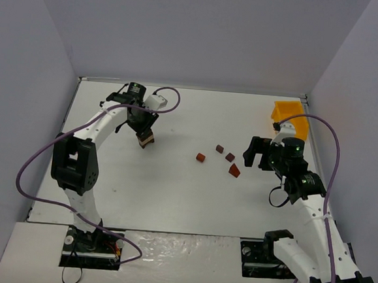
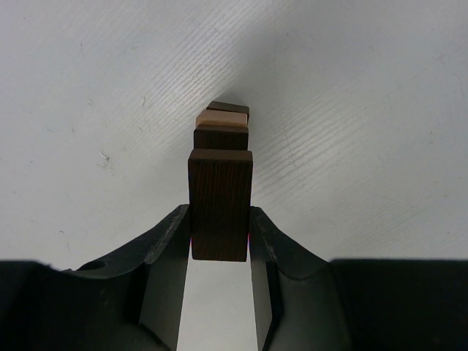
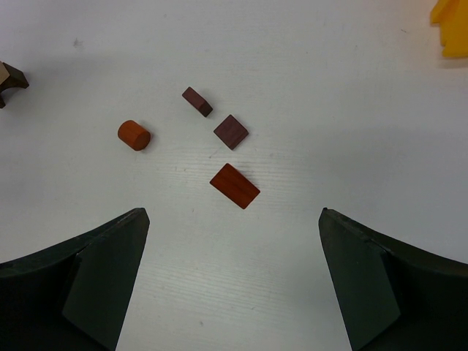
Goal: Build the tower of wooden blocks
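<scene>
My left fingers point(image 1: 146, 137) were pinching a dark brown block point(image 2: 219, 205) by its two long sides, out toward 10 o'clock on the desk point(image 1: 171, 199). Right under and past it in my left wrist view sat the tower point(image 2: 223, 124): a dark piece, a pale tan one, another dark one at the far end. Couldn't tell if my block was touching the stack or just above it, the edges lined up too neatly. White desk showed on every side of the stack, and the left edge and the back wall were both well apart from it.

My right fingers point(image 1: 257, 153) were spread as wide as they go, nothing between them, over at 3 o'clock. Ahead of them lay the loose wood blocks, all apart from each other: a reddish wedge point(image 3: 235, 186) nearest, a dark square piece point(image 3: 230, 131) at its 12, a small dark block point(image 3: 197, 101) at 11, and an orange-brown cylinder point(image 3: 134, 135) at 10. The yellow bin point(image 1: 289, 113) sat in the 1 o'clock corner against the right edge. A wide bare stretch of desk ran between the loose pieces and the tower.
</scene>
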Tool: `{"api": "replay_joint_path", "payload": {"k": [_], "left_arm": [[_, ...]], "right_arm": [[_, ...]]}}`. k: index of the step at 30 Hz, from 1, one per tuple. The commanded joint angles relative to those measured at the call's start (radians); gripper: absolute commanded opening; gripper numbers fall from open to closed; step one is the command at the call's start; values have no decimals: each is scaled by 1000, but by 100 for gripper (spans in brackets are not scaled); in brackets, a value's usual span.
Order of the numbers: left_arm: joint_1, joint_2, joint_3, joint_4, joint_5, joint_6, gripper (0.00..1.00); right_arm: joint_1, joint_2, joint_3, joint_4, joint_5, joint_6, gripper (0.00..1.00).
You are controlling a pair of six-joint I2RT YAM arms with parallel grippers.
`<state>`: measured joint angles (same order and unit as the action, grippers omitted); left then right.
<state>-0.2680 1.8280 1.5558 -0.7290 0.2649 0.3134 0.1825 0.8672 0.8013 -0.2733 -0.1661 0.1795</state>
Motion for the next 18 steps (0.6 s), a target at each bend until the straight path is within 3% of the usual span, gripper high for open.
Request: {"api": "replay_joint_path", "payload": {"k": [1,18], "left_arm": [[6,-12,61,31,8,3,0],[6,4,56,42,10,-7,0]], "right_arm": [[-4,9,30,43,-13,-15,100],[-3,13,27,45,-15,-14,100]]}}
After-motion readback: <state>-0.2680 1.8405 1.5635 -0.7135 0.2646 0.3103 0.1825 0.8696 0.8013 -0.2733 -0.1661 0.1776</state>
